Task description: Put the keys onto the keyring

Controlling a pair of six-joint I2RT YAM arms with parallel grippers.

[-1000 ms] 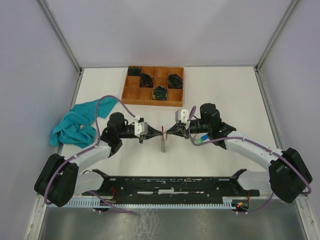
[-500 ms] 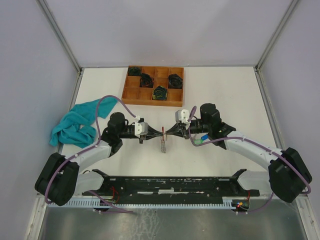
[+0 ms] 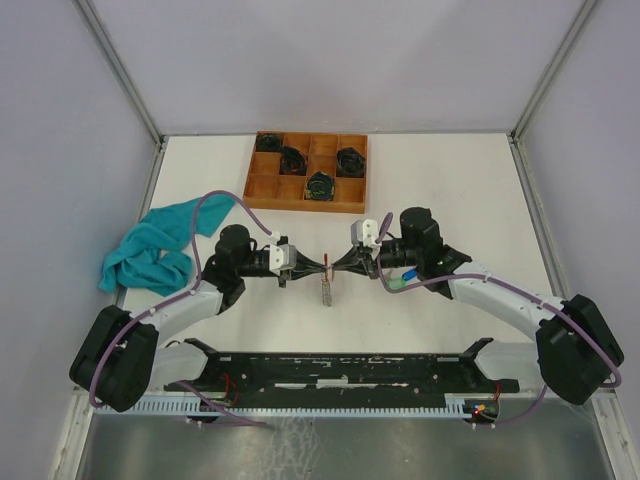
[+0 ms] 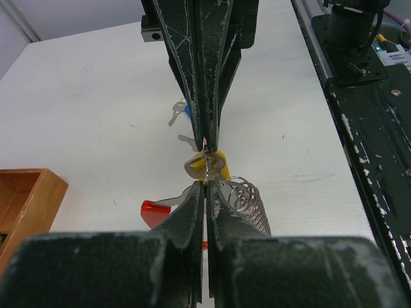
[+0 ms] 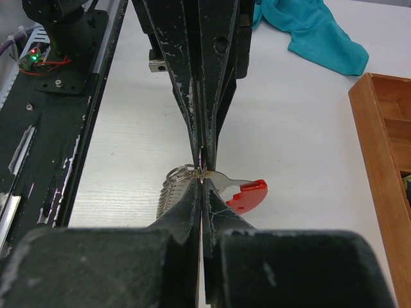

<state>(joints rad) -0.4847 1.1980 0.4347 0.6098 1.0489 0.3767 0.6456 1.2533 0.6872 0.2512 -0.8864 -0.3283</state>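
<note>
Both grippers meet tip to tip above the table's middle. The thin wire keyring [image 4: 207, 164] stands edge-on between them. My left gripper [image 4: 205, 186] is shut on its near side, my right gripper [image 5: 202, 182] on the opposite side. A silver key with a yellow tag [image 4: 217, 163] sits at the ring; whether it is threaded on I cannot tell. A metal spring coil [image 4: 249, 204] and a red-tipped metal tab [image 5: 249, 196] hang from the ring. A blue-tagged key [image 3: 409, 272] and a green-tagged key [image 3: 396, 284] lie on the table under the right arm.
A wooden compartment tray [image 3: 262, 184] with black coiled bundles stands at the back centre. A teal cloth [image 3: 150, 250] lies crumpled at the left. The black base rail [image 3: 330, 368] runs along the near edge.
</note>
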